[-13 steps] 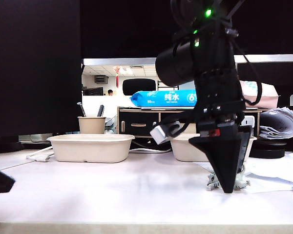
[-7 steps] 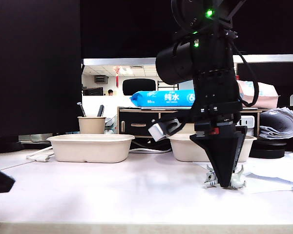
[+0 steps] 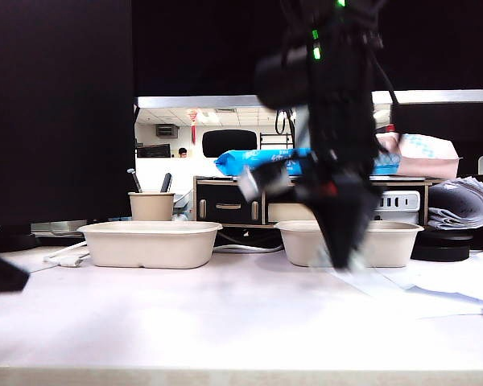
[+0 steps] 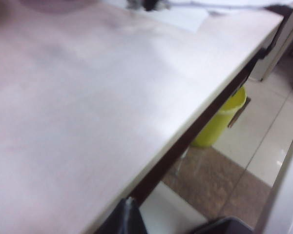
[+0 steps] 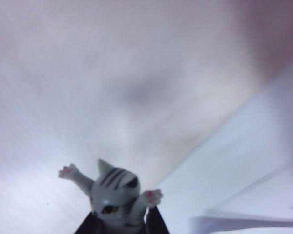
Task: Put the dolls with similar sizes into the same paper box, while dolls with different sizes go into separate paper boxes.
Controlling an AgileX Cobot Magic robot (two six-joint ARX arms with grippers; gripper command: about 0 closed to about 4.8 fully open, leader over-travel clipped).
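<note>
Grey-white striped cat (image 5: 116,197) now off the table (image 3: 185,322), clamped in right tool (image 5: 122,222); left tool at the left edge.

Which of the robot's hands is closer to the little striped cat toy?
The right hand: it is shut on the grey striped cat, lifted off the table before the right-hand paper box. The left hand sits far off at the table's left edge.

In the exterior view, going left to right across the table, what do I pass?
Left claw at the picture's edge → cup → left paper box → right claw, blurred, holding the striped cat → right paper box → paper stack.
</note>
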